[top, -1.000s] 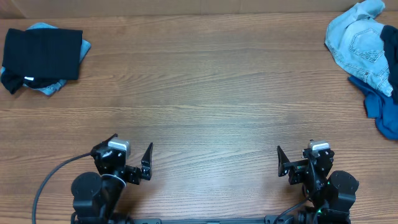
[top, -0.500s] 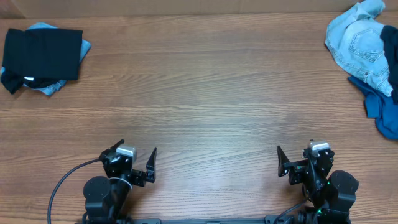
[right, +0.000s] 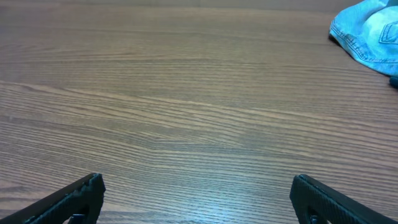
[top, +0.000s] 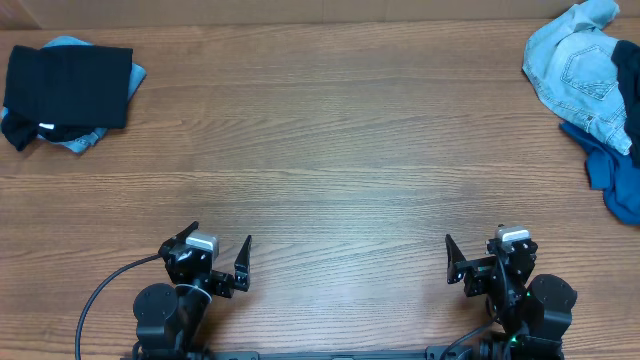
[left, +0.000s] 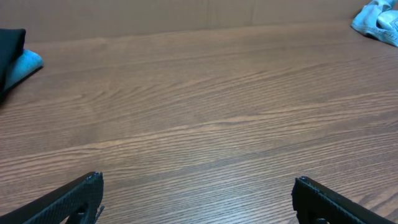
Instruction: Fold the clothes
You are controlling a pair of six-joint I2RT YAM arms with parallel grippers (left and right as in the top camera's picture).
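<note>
Counter: one brown wood-grain counter (top: 330,150) carries everything.
Count of clothes: two heaps, one in each far corner and well apart. I can tell five pieces of fabric apart.
Count of arms: two, both at the near edge.
Far-left heap: a black fabric garment (top: 68,85) folded into a fairly neat rectangle, with its lower-left corner rumpled. A small white tag (top: 45,126) shows on that corner. The garment lies on top of a crumpled light-blue piece (top: 78,143), which pokes out along its near edge and at its right side.
Left arm: the left gripper (top: 220,236) sits left of centre. Its black fingers (left: 68,199) are spread wide over bare wood, with nothing between them.
Right arm: the right gripper (top: 473,236) sits right of centre. Its black fingers (right: 323,199) are also spread wide and hold nothing.
Far-right heap: a light-blue denim garment (top: 575,75), crumpled and unfolded, with seams and a pocket showing, and a dark piece at its right side. A royal-blue garment (top: 610,175) trails out from under its near side and runs off the right edge of the overhead view.
</note>
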